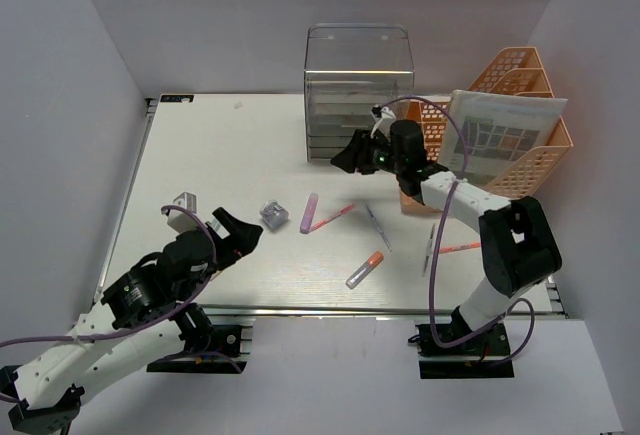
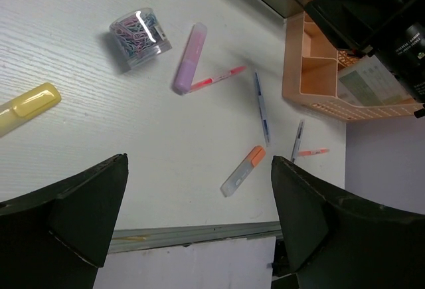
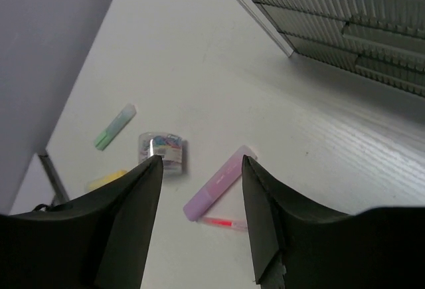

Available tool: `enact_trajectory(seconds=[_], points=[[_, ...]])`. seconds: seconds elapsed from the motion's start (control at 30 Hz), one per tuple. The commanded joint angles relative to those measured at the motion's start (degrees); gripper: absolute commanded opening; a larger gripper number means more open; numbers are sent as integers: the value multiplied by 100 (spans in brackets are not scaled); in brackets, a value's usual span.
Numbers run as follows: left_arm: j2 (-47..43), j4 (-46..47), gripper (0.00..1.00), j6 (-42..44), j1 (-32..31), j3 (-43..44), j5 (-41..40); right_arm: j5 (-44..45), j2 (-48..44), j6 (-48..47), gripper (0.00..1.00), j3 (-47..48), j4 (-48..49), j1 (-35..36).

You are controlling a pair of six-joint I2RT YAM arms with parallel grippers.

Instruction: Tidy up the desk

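Observation:
The white desk [image 1: 220, 155] carries scattered stationery: a clear tub of paper clips [image 1: 273, 214], a purple highlighter [image 1: 309, 212], a pink pen [image 1: 335, 217], a blue pen [image 1: 377, 226] and an orange-capped highlighter [image 1: 365, 269]. My left gripper [image 1: 240, 235] hovers over the front left of the desk, open wide and empty; its wrist view has the orange-capped highlighter [image 2: 242, 171] ahead of the jaws. My right gripper [image 1: 350, 155] hangs open and empty in front of the clear drawer box; below it lie the purple highlighter [image 3: 219, 183] and the tub [image 3: 164, 151].
The clear drawer box [image 1: 358, 85] stands at the back centre, the orange mesh tray rack [image 1: 520, 145] with a printed sheet at the back right. Two more pens [image 1: 430, 248] lie front right. Yellow [image 2: 26, 106] and green [image 3: 115, 127] highlighters lie at left. A metal rail [image 2: 199, 234] edges the front.

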Motion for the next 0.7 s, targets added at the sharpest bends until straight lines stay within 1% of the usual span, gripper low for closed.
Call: enact_trajectory(seconds=[0.0,0.03,0.07,0.1,0.13,0.2,0.23,0.3,0.33,0.37,0.4,0.47,0.5,0.53,0.57,0.6,0.67], points=[[-29,-129,98,-14,9,36,-228,671,68,-854,58,410,-171,382],[-29,-129,98,-14,9,36,-219,796,50,-1414,61,340,-180,453],[-38,-147,98,-6,9,36,-219,928,33,-1768,63,313,-215,498],[-64,-156,98,3,-44,45,-210,1269,15,-2067,70,330,-320,672],[-82,-156,98,3,-44,36,-210,1394,-37,-2531,73,357,-478,700],[-143,-138,98,21,-44,28,-210,1701,-125,-2956,77,357,-593,761],[-161,-147,98,21,-44,27,-219,1799,-221,-3341,77,357,-663,805],[-178,-121,98,21,-44,1,-210,1992,-327,-3634,75,348,-716,858],[-178,-103,98,30,-44,-16,-202,1854,-415,-3609,74,313,-725,771],[-187,-86,98,21,-44,-25,-158,1652,-494,-3260,72,270,-708,718],[-179,-59,98,21,-44,-34,-140,1528,-547,-3152,65,191,-647,683],[-187,2,98,21,-44,-78,-88,1579,-784,-3090,56,-115,-367,674],[-196,20,98,12,-44,-78,-61,1658,-915,-3090,50,-257,-226,691],[-196,37,98,12,-44,-78,-52,1702,-969,-3090,48,-337,-102,718],[-205,38,98,21,-44,-61,-43,1868,-978,-3098,48,-407,-14,735],[-196,38,98,21,-44,-52,-43,1931,-961,-3360,55,-364,-65,735],[-196,20,98,56,-44,1,-26,2202,-891,-3721,65,-189,-311,753]])
